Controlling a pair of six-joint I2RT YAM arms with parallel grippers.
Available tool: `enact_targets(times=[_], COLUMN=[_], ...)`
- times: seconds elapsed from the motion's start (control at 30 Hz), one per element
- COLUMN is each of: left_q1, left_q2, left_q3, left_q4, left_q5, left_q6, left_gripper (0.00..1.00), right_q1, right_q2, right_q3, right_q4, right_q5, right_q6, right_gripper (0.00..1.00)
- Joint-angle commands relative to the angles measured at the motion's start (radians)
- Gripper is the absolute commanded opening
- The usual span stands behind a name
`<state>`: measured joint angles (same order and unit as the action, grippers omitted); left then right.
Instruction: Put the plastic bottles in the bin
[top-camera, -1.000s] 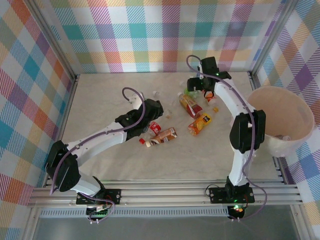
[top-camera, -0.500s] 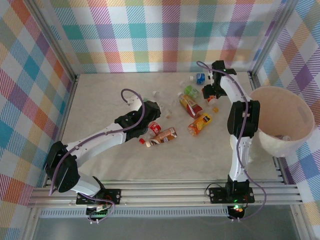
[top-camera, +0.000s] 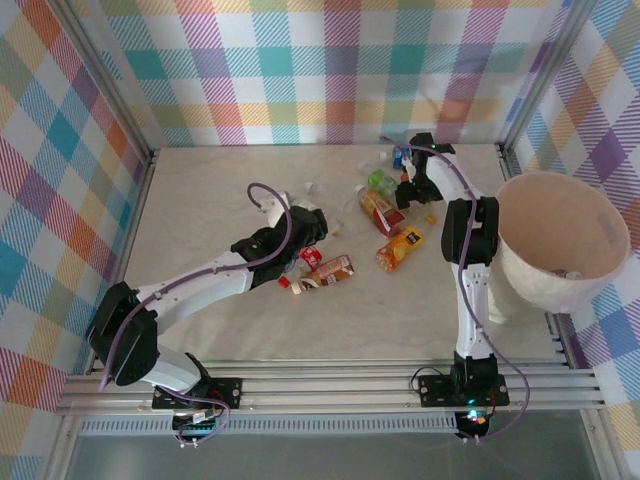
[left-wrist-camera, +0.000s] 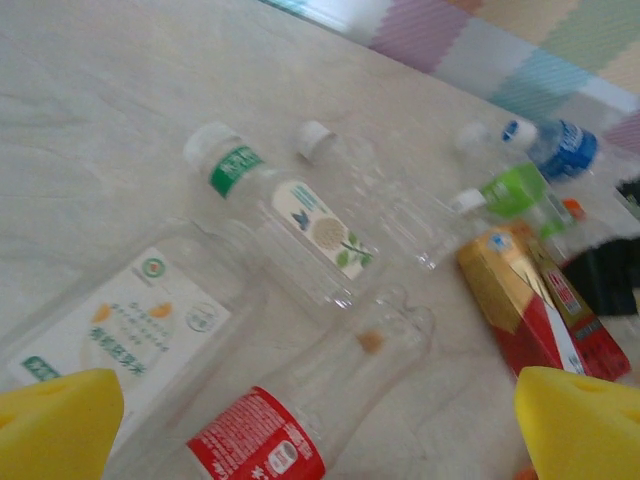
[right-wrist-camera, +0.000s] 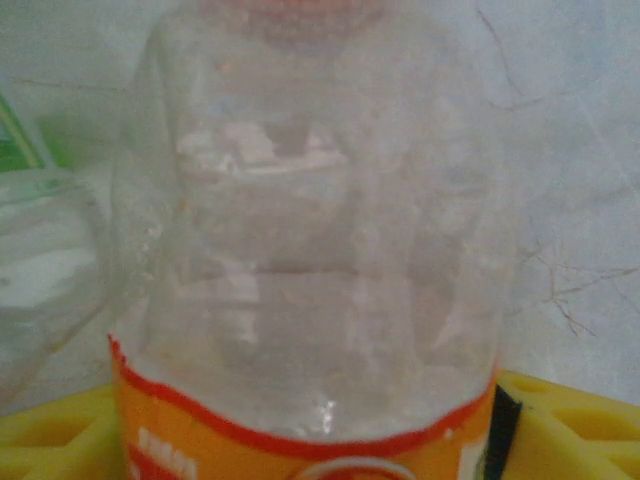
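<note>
Several plastic bottles lie mid-table. Under my left gripper (left-wrist-camera: 320, 445) is a clear red-labelled bottle (left-wrist-camera: 262, 440), between its yellow fingertips (left-wrist-camera: 55, 425), which stand wide open and apart from it. Beside it lie a white-labelled crushed bottle (left-wrist-camera: 135, 325), a green-banded bottle (left-wrist-camera: 285, 215) and a red-and-gold one (left-wrist-camera: 525, 310). My right gripper (top-camera: 413, 192) is at the far side of the pile. Its yellow fingers (right-wrist-camera: 560, 425) press both sides of a clear orange-labelled bottle (right-wrist-camera: 310, 260). The bin (top-camera: 560, 235), cream with a tan inside, stands at the right.
An orange bottle (top-camera: 400, 248) and a brown-labelled one (top-camera: 326, 271) lie in the open between the arms. A green bottle (top-camera: 381, 181) and a blue one (top-camera: 400, 155) sit near the back wall. Plaid walls close in the table on three sides.
My right gripper swung from the back of the pile toward the right and down, and its jaws closed in on the orange-labelled bottle. The left arm shifted only slightly.
</note>
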<state>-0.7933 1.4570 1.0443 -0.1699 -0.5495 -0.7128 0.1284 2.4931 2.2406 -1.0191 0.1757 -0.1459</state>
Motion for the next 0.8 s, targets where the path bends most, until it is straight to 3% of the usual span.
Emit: enact_targets(times=[0.0,0.3,0.6,0.77], left_q1=[0.008,0.006,0.006,0.0], left_q2=[-0.041,-0.037,0.017,0.057], left_q3=[-0.007,-0.011,0.035,0.144], left_q4=[0.125,0.266,0.432,0.378], left_q5=[0.097,0.311,0.599,0.728], left_q6=[0.102,0.2,0.245,0.259], left_gripper=[1.0,1.0,1.0,1.0], right_q1=[0.013,0.027,0.075,0.107], right_q2=[0.018,-0.189,-0.499,-0.645], right_q3=[0.076,-0.096,-0.34,-0.447], right_q4=[-0.038,0.107,0.271,0.356], right_q5=[0.008,0.031,-0.002,-0.116], right_q6=[0.025,0.079,0.109,0.164], right_gripper=[0.71,0.55,0.52,0.51])
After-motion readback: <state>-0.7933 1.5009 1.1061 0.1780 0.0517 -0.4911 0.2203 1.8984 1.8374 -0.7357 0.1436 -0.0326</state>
